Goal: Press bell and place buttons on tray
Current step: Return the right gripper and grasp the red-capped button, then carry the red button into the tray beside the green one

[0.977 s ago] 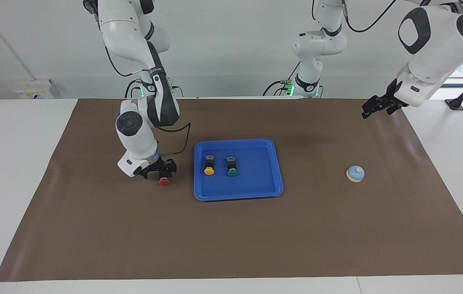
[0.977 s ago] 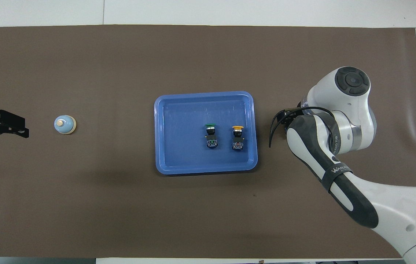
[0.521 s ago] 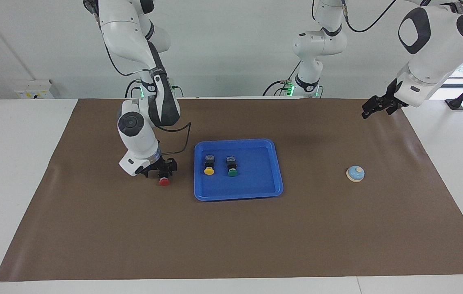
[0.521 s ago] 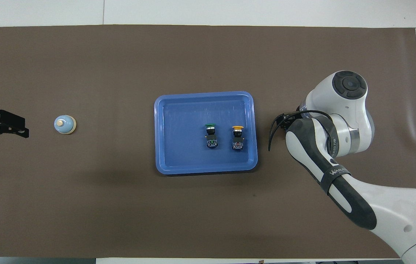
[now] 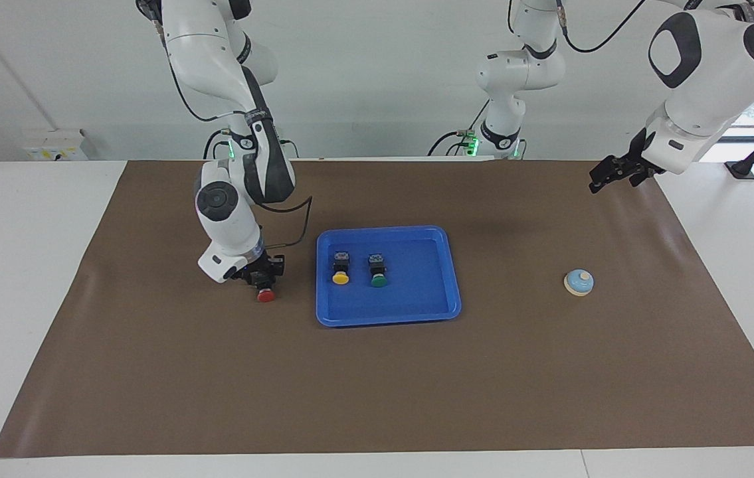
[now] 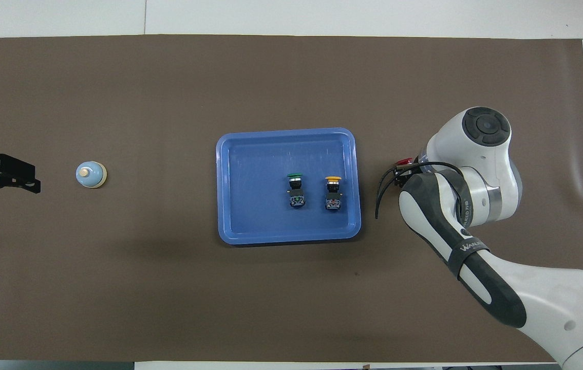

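The blue tray (image 5: 416, 309) lies mid-table and also shows in the overhead view (image 6: 250, 216). The yellow button (image 5: 340, 277) and the green button (image 5: 378, 280) lie side by side in it. The red button (image 5: 265, 295) lies on the mat beside the tray, toward the right arm's end. My right gripper (image 5: 262, 277) is down on it, closing on its black body; the overhead view shows only its red cap (image 6: 404, 162). The light-blue bell (image 5: 578, 282) stands toward the left arm's end. My left gripper (image 5: 599, 182) waits in the air, well apart from the bell.
A brown mat (image 5: 377, 385) covers the table. A third white arm (image 5: 506, 86) stands at the robots' edge between the two bases.
My right gripper's fingers have drawn in around the red button's body and the wrist has turned a little. The red cap now shows in the overhead view. The left arm has not moved.
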Robot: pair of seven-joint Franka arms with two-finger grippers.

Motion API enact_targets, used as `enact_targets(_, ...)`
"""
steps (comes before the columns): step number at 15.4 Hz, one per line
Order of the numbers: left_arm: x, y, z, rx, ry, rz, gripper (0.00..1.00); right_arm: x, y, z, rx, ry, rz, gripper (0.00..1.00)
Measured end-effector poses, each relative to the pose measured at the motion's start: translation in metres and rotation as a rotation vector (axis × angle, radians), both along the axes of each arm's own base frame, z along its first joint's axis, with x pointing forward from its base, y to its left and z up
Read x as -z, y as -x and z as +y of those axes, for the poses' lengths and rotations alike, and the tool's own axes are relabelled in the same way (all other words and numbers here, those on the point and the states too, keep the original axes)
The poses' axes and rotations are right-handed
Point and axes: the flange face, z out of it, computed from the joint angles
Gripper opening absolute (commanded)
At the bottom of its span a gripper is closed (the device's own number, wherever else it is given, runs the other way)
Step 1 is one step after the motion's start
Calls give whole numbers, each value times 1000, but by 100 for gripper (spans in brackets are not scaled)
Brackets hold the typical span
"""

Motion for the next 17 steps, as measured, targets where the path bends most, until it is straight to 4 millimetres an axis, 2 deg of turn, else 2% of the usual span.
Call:
enact_targets(1,0,0,0,0,0,0,100,-1,0,1,-1,0,-1,0)
enact_targets(4,0,0,0,0,0,0,100,-8,-2,11,-6,-3,-22,0)
enact_targets(6,0,0,0,0,0,0,100,-24,-9,26,-25,-11,-54,0)
enact_targets(8,0,0,0,0,0,0,100,-50,-16,54,-56,-20,-62,0)
enact_targets(9,0,0,0,0,0,0,100,-67,-16,78,-52,-26,-61,0)
enact_targets(11,0,0,0,0,0,0,100,-98,-7,141,-17,-31,-68,0)
enact_targets(13,0,0,0,0,0,0,100,-112,13,209,11,-30,-73,0)
enact_targets(15,0,0,0,0,0,0,100,-105,34,268,24,-29,-73,0)
enact_targets(17,0,0,0,0,0,0,100,-88,45,309,38,-23,-67,0)
